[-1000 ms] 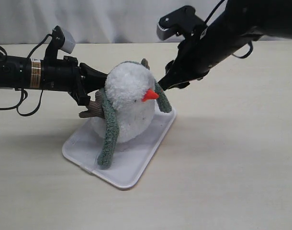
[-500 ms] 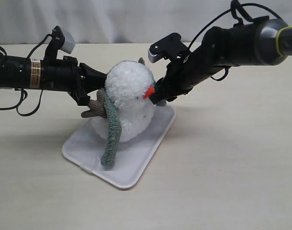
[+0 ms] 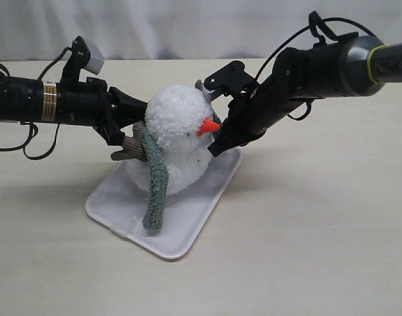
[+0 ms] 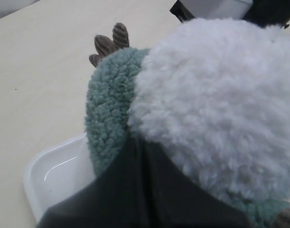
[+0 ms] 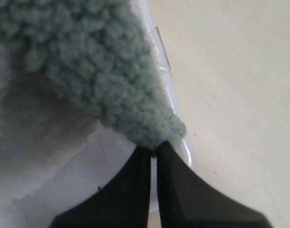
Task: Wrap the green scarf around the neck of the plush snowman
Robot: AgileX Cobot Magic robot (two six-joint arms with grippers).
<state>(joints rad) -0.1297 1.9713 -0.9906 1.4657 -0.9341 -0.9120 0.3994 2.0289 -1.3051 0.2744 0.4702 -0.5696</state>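
Right gripper (image 5: 154, 148): pinching scarf (image 5: 111, 80) end; pull it snug under nose (image 3: 207, 127), centre frame.
Left gripper (image 4: 138, 145): closed, pressed against snowman (image 4: 216, 104).

Left gripper (image 4: 138, 145), right gripper (image 5: 153, 151) — both pinched

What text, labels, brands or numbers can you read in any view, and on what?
No readable text in any view.
Striped band on the left arm: any markings are too small to read.
Plush snowman, green scarf, white tray: no print visible.
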